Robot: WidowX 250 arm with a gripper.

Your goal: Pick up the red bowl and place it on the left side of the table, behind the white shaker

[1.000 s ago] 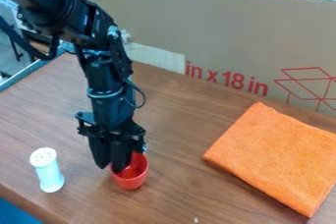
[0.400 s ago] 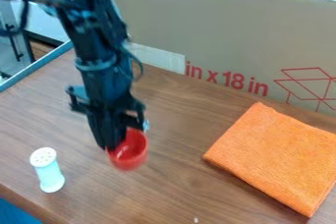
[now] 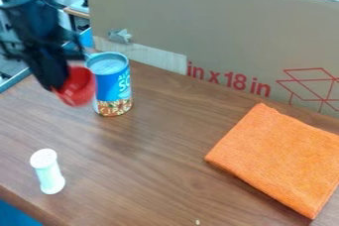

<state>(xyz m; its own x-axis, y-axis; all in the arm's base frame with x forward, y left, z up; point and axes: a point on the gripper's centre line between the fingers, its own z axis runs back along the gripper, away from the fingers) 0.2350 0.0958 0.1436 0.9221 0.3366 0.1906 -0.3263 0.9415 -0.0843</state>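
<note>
Occupying the foreground were a white shaker and an orange cloth. Beyond, the black gripper held a red cup by its wall above the table, a sensible grip for something probably light, stiff and smooth. A blue can stood behind.

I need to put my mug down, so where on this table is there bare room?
The widest bare patch of the table lies between the white shaker and the orange cloth, running back toward the cardboard. It's crowded at the back left, where the gripper holds the red cup in front of the blue can.
</note>
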